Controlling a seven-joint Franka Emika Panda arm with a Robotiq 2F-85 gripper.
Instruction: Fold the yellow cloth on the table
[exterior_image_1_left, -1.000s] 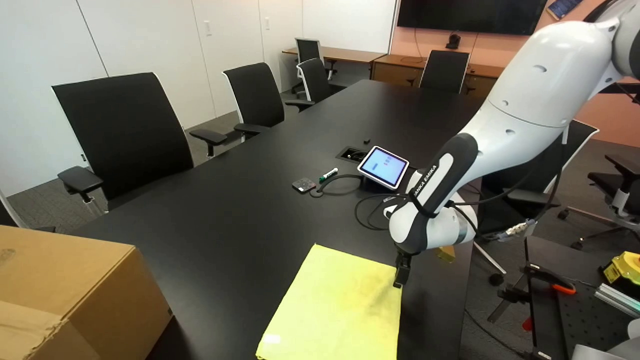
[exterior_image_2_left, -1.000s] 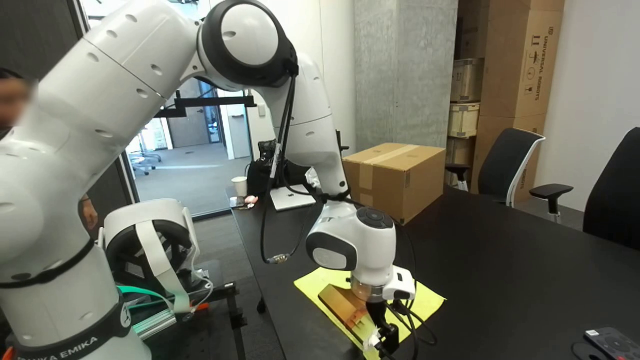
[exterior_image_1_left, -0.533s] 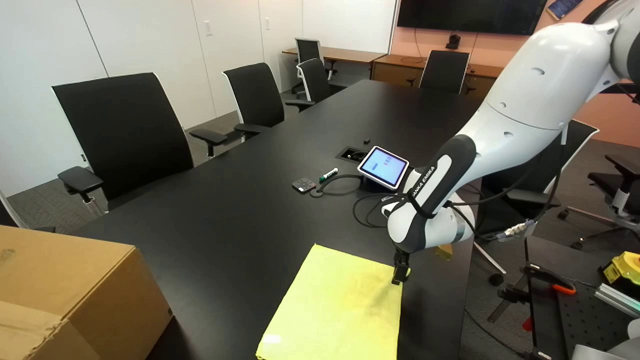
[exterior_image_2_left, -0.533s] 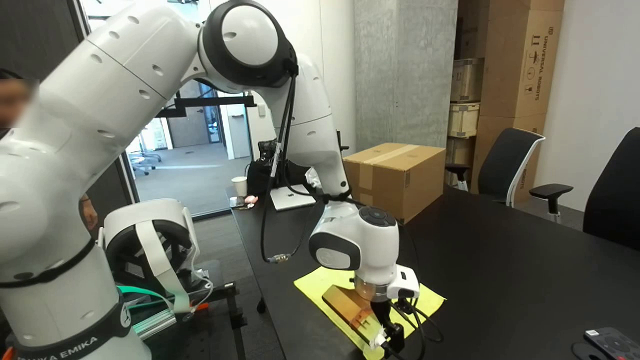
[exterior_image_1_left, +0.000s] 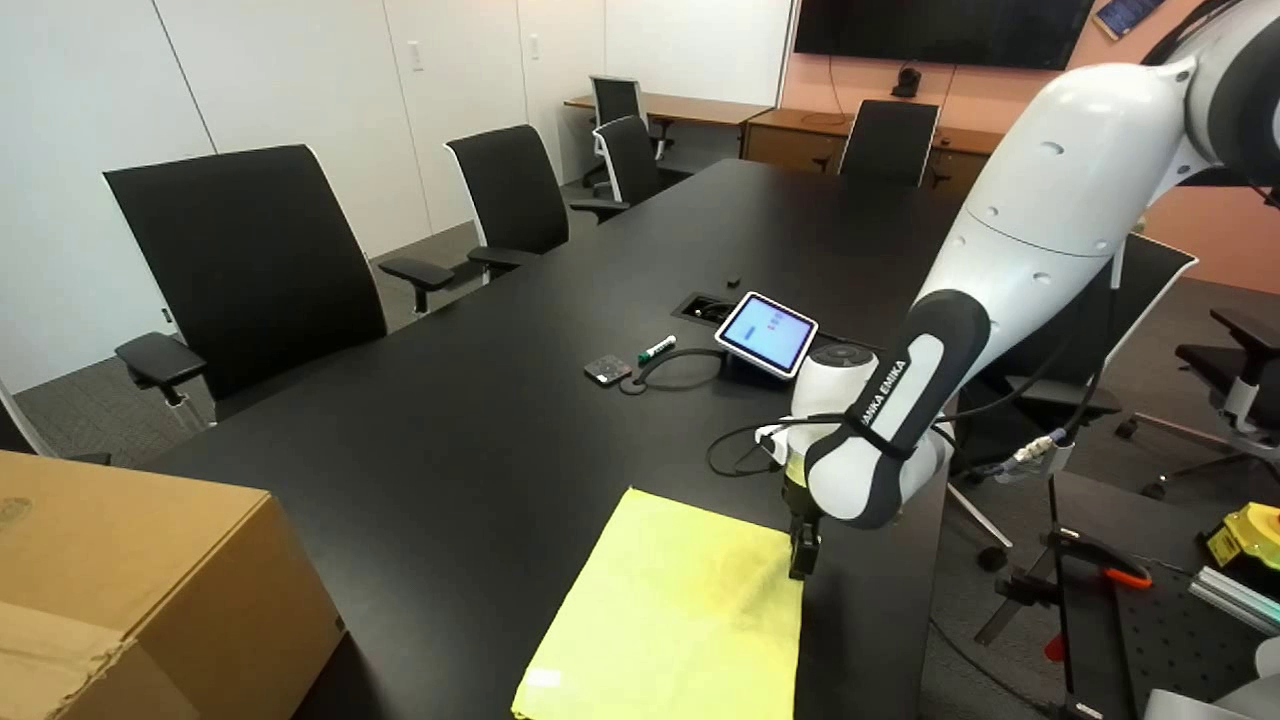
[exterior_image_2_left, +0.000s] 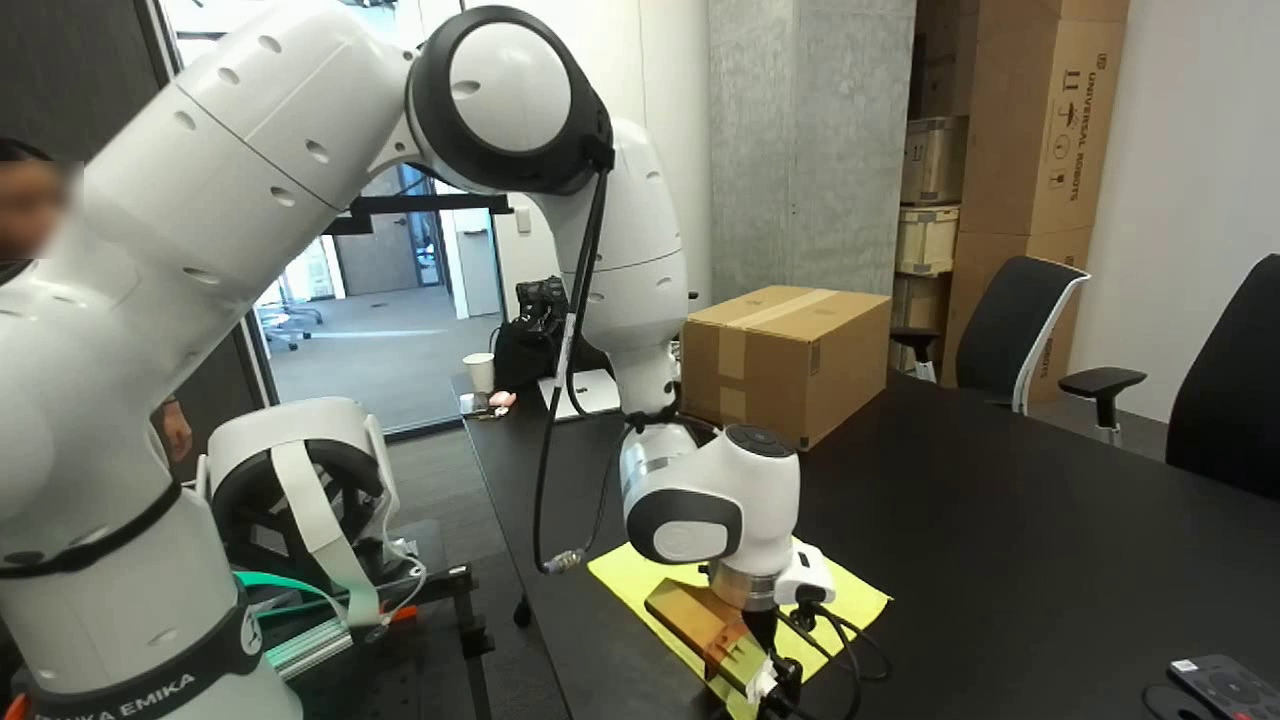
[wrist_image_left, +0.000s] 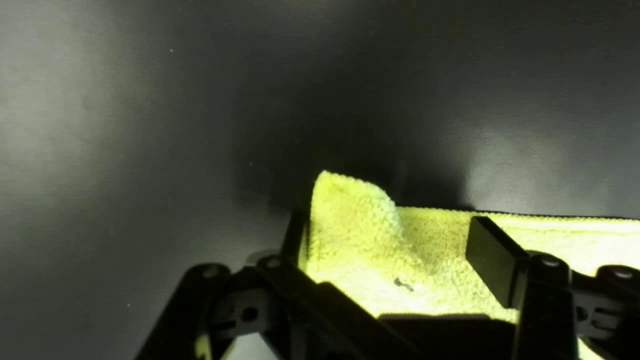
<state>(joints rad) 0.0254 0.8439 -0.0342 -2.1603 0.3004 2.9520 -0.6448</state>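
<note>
The yellow cloth lies flat on the black table in both exterior views, with a white tag near one corner. My gripper points down at the cloth's corner nearest the arm. In the wrist view the gripper is open, its fingers wide apart. A raised, curled corner of the yellow cloth stands between the fingers, close along the left finger and well apart from the right one. A small dark mark shows on the cloth there. In an exterior view the gripper partly hides that corner.
A cardboard box stands on the black table beyond the cloth. A tablet, a green marker and cables lie behind the hand. A remote and a laptop also lie on the table. Chairs line its sides.
The wrist has turned and the forearm has come lower, so the hand points down more steeply. Yellow that showed beyond the fingers half a second ago is out of sight. The cloth's main part is unmoved.
</note>
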